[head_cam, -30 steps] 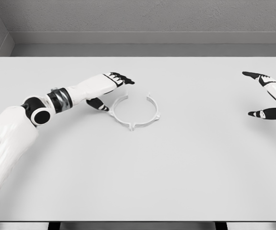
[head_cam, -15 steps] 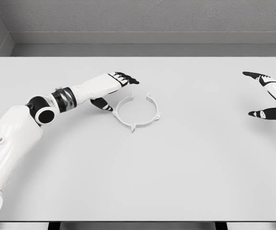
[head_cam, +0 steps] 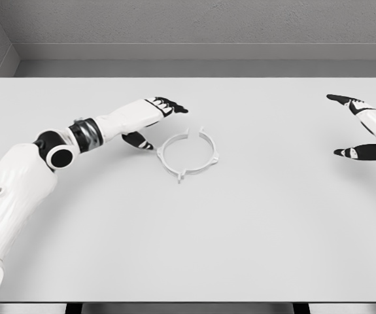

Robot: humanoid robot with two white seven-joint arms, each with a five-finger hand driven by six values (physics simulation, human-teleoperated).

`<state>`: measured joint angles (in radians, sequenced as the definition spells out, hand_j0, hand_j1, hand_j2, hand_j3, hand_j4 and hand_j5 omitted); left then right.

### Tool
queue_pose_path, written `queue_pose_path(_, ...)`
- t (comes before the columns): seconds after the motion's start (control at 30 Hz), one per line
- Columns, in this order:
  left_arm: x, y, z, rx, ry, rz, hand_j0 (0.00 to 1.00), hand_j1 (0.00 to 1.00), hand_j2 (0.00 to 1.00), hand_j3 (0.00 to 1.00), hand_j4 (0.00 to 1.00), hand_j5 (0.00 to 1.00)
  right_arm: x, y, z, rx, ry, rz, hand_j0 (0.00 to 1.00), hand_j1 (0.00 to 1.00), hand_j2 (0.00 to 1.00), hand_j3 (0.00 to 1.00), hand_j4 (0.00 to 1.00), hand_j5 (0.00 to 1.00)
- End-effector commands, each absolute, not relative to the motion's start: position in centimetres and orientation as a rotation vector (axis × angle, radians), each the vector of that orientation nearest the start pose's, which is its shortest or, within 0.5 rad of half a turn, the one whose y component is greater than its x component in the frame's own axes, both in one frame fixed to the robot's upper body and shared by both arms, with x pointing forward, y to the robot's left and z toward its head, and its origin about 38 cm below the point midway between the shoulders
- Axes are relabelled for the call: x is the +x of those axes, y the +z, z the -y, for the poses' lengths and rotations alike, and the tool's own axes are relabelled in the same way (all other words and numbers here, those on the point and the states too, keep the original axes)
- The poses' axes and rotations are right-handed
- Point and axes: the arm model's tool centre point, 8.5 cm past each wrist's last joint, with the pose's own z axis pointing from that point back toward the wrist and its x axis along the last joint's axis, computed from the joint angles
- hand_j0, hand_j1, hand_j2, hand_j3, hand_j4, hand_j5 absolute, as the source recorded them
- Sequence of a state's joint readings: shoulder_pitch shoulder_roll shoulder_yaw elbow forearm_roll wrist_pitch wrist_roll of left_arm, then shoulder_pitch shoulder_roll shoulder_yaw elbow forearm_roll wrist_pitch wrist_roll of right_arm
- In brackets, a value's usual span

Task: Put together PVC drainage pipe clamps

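Your clamp (head_cam: 188,154) lies flat on the table (head_cam: 253,229), a white ring with its gap turned away from you. The left hand (head_cam: 150,122) sits just left of the clamp, fingers spread, holding nothing — thumb low near the rim, the other fingers reaching above it. Draw the thumb and fingers back to the left, away from the rim, and leave the clamp on the table; thin plastic will likely skid if nudged. The right hand (head_cam: 363,127) hangs far right of the clamp, released.
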<state>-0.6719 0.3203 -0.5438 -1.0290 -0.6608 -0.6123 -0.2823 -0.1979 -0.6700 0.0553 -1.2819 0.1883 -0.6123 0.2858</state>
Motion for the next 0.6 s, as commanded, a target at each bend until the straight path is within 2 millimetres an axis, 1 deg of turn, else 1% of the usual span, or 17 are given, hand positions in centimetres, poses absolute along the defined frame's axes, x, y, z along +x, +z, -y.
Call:
queue_pose_path(0.0, 49.5, 13.8, -19.0, 0.339, -1.782, 1.648, 1.0, 1.0, 1.0, 1.0, 1.0, 1.0, 39.5, 15.6, 41.7, -0.444, 1.156, 1.709, 1.0, 1.0, 1.0, 1.0, 1.0, 1.0)
queue_pose_path(0.07, 49.5, 13.9, -19.5, 0.339, -1.773, 1.648, 1.0, 1.0, 1.0, 1.0, 1.0, 1.0, 39.5, 15.6, 41.7, -0.444, 1.156, 1.709, 1.0, 1.0, 1.0, 1.0, 1.0, 1.0)
queue_pose_path(0.13, 49.3, 13.7, -19.3, 0.333, -1.779, 1.65, 1.0, 1.0, 1.0, 1.0, 1.0, 1.0, 39.5, 15.8, 41.6, -0.444, 1.159, 1.713, 1.0, 1.0, 1.0, 1.0, 1.0, 1.0)
queue_pose_path(0.17, 49.2, 14.0, -19.3, 0.337, -1.786, 1.657, 1.0, 1.0, 1.0, 1.0, 1.0, 1.0, 39.5, 15.8, 41.6, -0.444, 1.159, 1.713, 1.0, 1.0, 1.0, 1.0, 1.0, 1.0)
queue_pose_path(0.27, 48.4, 14.9, -20.5, 0.345, -1.79, 1.681, 1.0, 1.0, 1.0, 1.0, 1.0, 1.0, 39.5, 15.8, 41.5, -0.444, 1.164, 1.715, 1.0, 1.0, 1.0, 1.0, 1.0, 1.0)
queue_pose_path(0.33, 48.2, 15.0, -20.3, 0.342, -1.794, 1.69, 1.0, 1.0, 1.0, 1.0, 1.0, 1.0, 39.8, 15.9, 41.0, -0.435, 1.176, 1.72, 1.0, 1.0, 1.0, 1.0, 1.0, 1.0)
queue_pose_path(0.37, 48.1, 15.1, -20.3, 0.341, -1.792, 1.692, 1.0, 1.0, 1.0, 1.0, 1.0, 1.0, 40.1, 15.9, 40.4, -0.423, 1.188, 1.726, 1.0, 1.0, 1.0, 1.0, 1.0, 1.0)
queue_pose_path(0.4, 48.1, 15.1, -20.3, 0.342, -1.793, 1.695, 1.0, 1.0, 1.0, 1.0, 1.0, 1.0, 40.9, 16.1, 38.7, -0.391, 1.214, 1.746, 1.0, 1.0, 1.0, 1.0, 1.0, 1.0)
queue_pose_path(0.43, 48.1, 15.2, -20.4, 0.343, -1.792, 1.693, 1.0, 1.0, 1.0, 1.0, 1.0, 1.0, 41.3, 16.1, 37.9, -0.375, 1.239, 1.748, 1.0, 1.0, 1.0, 1.0, 1.0, 1.0)
queue_pose_path(0.47, 48.1, 15.3, -21.1, 0.351, -1.789, 1.687, 1.0, 1.0, 1.0, 1.0, 1.0, 1.0, 41.7, 15.6, 37.9, -0.367, 1.241, 1.731, 1.0, 1.0, 1.0, 1.0, 1.0, 1.0)
queue_pose_path(0.5, 48.2, 15.5, -21.8, 0.357, -1.781, 1.684, 1.0, 1.0, 1.0, 1.0, 1.0, 1.0, 42.3, 15.8, 37.4, -0.363, 1.243, 1.74, 1.0, 1.0, 1.0, 1.0, 1.0, 1.0)
queue_pose_path(0.57, 48.3, 15.9, -23.2, 0.372, -1.767, 1.672, 1.0, 1.0, 1.0, 1.0, 1.0, 1.0, 42.8, 14.7, 34.6, -0.359, 1.304, 1.735, 1.0, 1.0, 1.0, 1.0, 1.0, 1.0)
